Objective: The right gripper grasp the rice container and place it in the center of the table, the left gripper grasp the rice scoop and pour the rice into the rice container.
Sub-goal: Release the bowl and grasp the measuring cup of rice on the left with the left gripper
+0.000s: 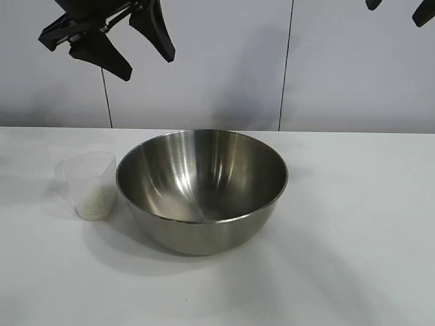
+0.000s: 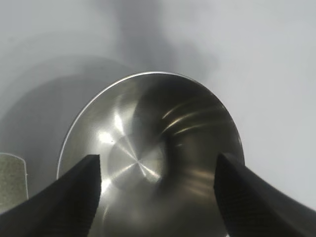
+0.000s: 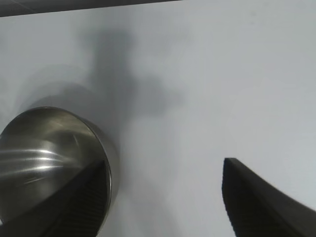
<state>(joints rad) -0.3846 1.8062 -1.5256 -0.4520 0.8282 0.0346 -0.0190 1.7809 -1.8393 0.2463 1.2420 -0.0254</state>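
The left gripper (image 1: 129, 51) hangs high above the table (image 1: 353, 224) at the exterior view's upper left, its two black fingers spread with nothing between them. Below it and a little toward the middle stands the rice container (image 1: 202, 190), upright on the tabletop, with the rice scoop (image 1: 88, 185) just beside its left wall, perhaps touching it. A low layer of rice (image 1: 95, 202) sits in the bottom of the scoop. The right gripper (image 1: 397, 8) shows only as two dark finger ends at the top right edge, well apart from both vessels.

The left wrist view looks straight down into the rice container (image 2: 148, 148) between the left gripper's (image 2: 158, 197) open fingers, and its polished bottom appears bare, though glare makes that hard to be sure of; a sliver of the rice scoop (image 2: 12, 180) shows at the frame's edge. The right wrist view shows the right gripper (image 3: 163, 202) with fingers parted over bare table (image 3: 222, 98), the rice container (image 3: 49, 153) off to one side.
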